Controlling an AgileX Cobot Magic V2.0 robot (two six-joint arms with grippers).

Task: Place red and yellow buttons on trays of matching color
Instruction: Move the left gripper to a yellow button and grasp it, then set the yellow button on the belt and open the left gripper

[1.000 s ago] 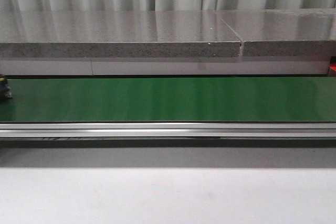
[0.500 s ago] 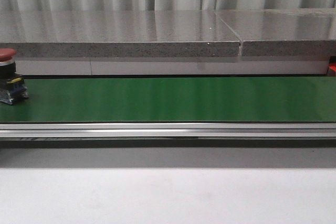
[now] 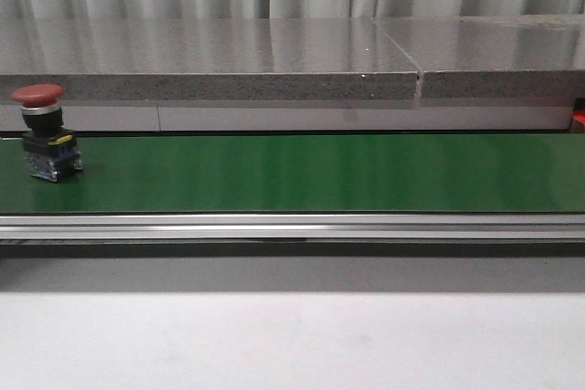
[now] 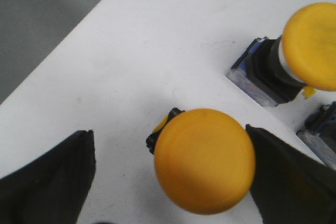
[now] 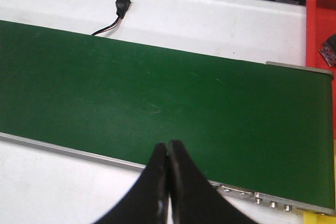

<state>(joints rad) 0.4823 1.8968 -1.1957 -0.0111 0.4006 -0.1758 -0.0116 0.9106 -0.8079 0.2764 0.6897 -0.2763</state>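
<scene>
Green conveyor belt (image 3: pixel 311 173): a red mushroom-head push button on a black and clear base (image 3: pixel 44 132) is seen standing upright at the belt's far left end in the front view.
Right gripper (image 5: pixel 168 153): its dark fingers are pressed together with nothing between them, held above the belt's near edge; a red tray (image 5: pixel 320 24) is glimpsed at the belt's end.
Left gripper (image 4: pixel 170 166): its jaws are spread apart around a yellow mushroom-head button (image 4: pixel 202 158) standing on a white surface (image 4: pixel 157 51); contact cannot be told.
Second yellow button (image 4: pixel 310 45): set just beside.
Step in hand: the red button is judged awaiting pickup.
Next move: opened right fingers would be needed, timed over the red cap.
</scene>
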